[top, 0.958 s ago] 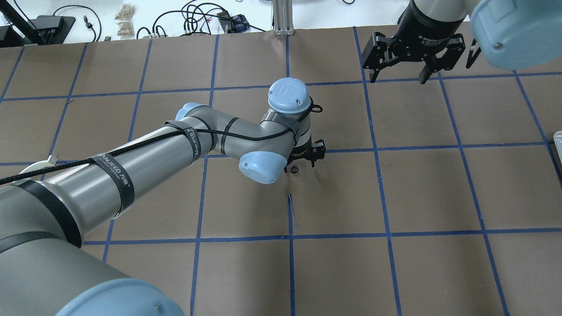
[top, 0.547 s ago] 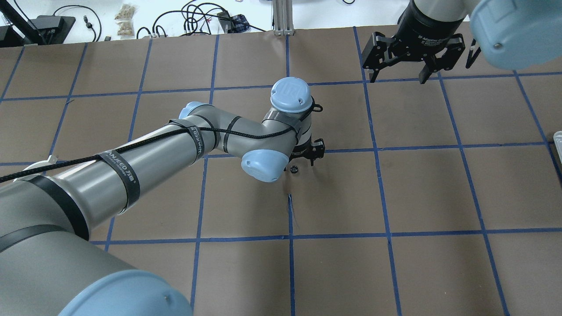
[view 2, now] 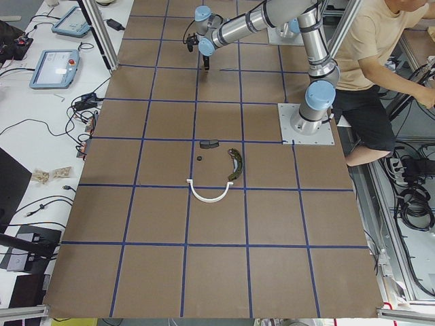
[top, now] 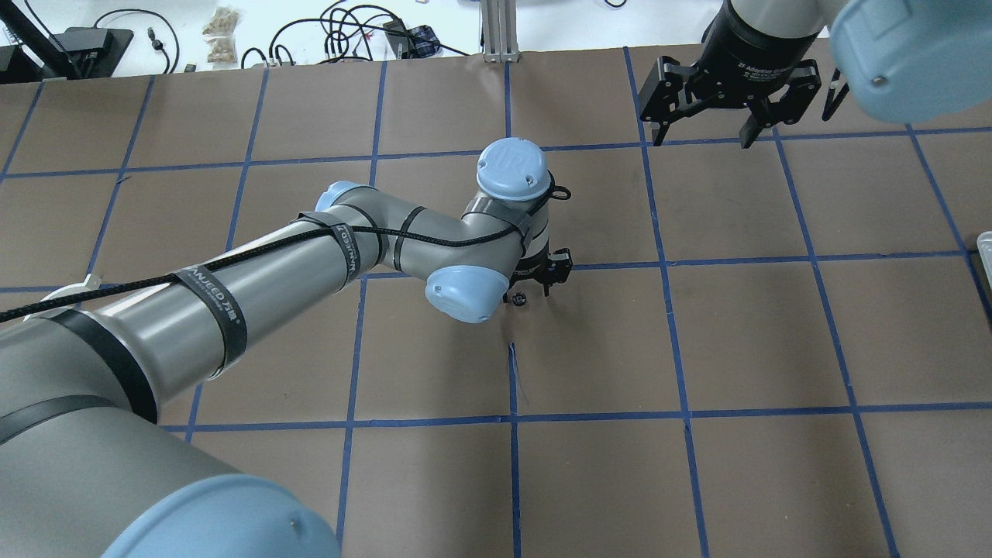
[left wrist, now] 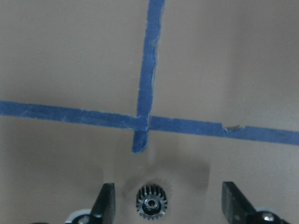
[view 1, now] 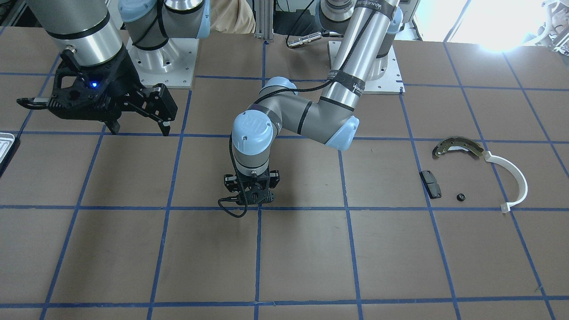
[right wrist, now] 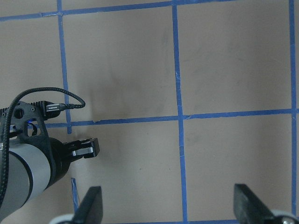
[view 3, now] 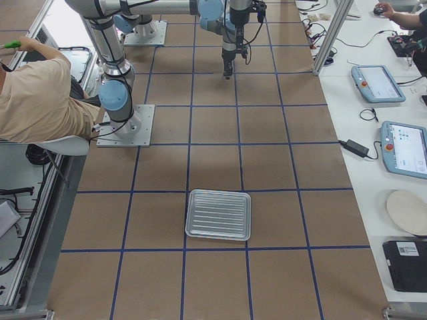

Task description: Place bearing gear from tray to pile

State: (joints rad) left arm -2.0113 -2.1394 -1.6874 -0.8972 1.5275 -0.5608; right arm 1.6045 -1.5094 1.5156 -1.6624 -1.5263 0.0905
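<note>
Overhead exterior: at the middle of the tabletop the left gripper (top: 533,288) stands low over the bearing gear (top: 520,298), which lies flat on the brown paper. Over the past second the left arm has only nudged a little toward the table's right end, and the gear has not stirred. By my reading the lining-up is nearly done and the pinch is yet to come. The right gripper (top: 703,139) hangs near the far edge, spread wide and empty.

Exterior front-facing: the pile (view 1: 473,175) waits toward the robot's left end of the table, well apart from the left gripper. It is made up of a brake shoe (view 1: 458,146), white strip (view 1: 515,178), black pad (view 1: 431,183) and a second small gear (view 1: 461,197). A corner of the tray (view 1: 5,144) shows at the opposite end.

Exterior left: the same spread, with the pile near and the left arm working far up the table.

Exterior right: the tray lies toward the robot's right end, and no part shows on its ridged bed.

Left wrist-mounted: the gear sits between the fingers (left wrist: 106,203) with a gap on either side, just short of a tape cross (left wrist: 142,122). The jaws are apart and grip nothing.

Right wrist-mounted: the right fingers (right wrist: 91,207) are splayed over bare paper with nothing between them
</note>
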